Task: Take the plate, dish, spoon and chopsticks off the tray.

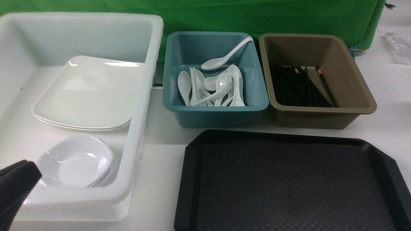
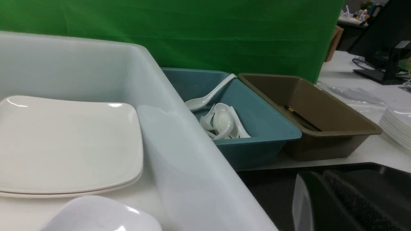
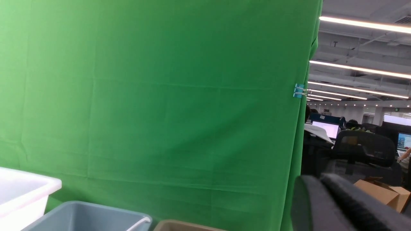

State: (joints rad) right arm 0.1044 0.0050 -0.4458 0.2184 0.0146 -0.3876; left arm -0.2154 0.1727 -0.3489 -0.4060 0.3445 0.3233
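Observation:
The black tray point(image 1: 289, 183) lies at the front right with nothing on it. The white plate point(image 1: 90, 93) rests on a stack inside the big white bin point(image 1: 141, 106), with a small white dish point(image 1: 77, 160) in front of it. One spoon point(image 1: 224, 57) leans on the blue bin's wall above several others. The black chopsticks point(image 1: 298, 86) lie in the brown bin. My left gripper point(image 1: 29, 170) hangs over the white bin's front left corner, shut and empty point(image 2: 321, 176). The right gripper point(image 3: 318, 179) shows only in its wrist view, raised, facing the green cloth, jaws together and empty.
The blue bin point(image 1: 215, 112) and the brown bin point(image 1: 321, 115) stand side by side behind the tray, against a green backdrop point(image 1: 224, 16). A stack of white plates point(image 2: 398, 128) sits on the table beyond the brown bin.

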